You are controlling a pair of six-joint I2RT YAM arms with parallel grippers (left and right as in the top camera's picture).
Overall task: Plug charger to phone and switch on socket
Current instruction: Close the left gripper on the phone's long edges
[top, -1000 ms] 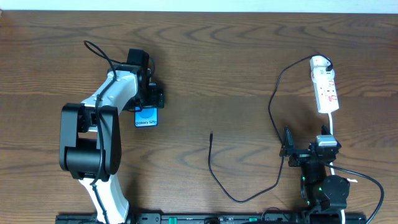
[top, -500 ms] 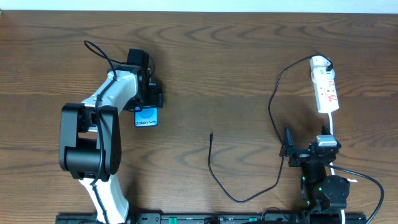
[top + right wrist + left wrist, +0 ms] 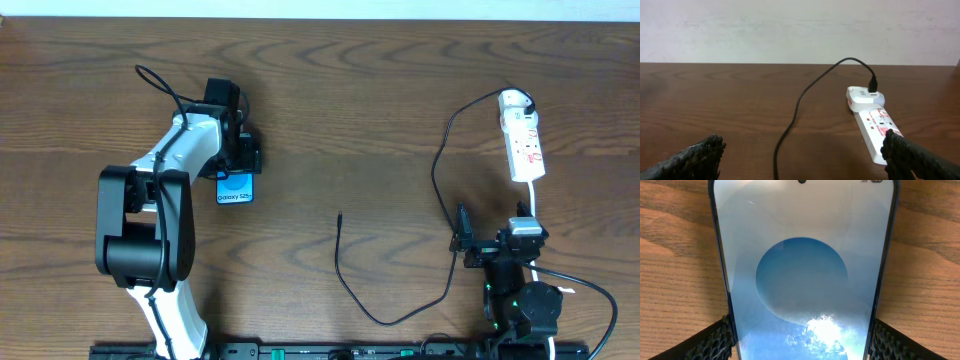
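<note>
The phone (image 3: 236,189) lies flat on the table at the left; its light blue screen with a round blue shape (image 3: 802,280) fills the left wrist view. My left gripper (image 3: 236,166) straddles it, and the black pads (image 3: 715,340) press on both long edges. The charger (image 3: 345,280) is a thin black cable, its free plug tip (image 3: 339,214) bare on the wood mid-table. The other end runs up to the socket (image 3: 523,140), the white power strip at the right. My right gripper (image 3: 495,238) stands open just below the socket (image 3: 872,127), holding nothing.
A white adapter (image 3: 513,100) sits at the far end of the strip, with the black cable (image 3: 795,115) plugged into it. The strip's white cord (image 3: 535,205) runs down beside my right arm. A pale wall stands behind the table's far edge.
Nothing has visibly shifted in the overhead view; both arms, the phone and the cable lie where they were.
</note>
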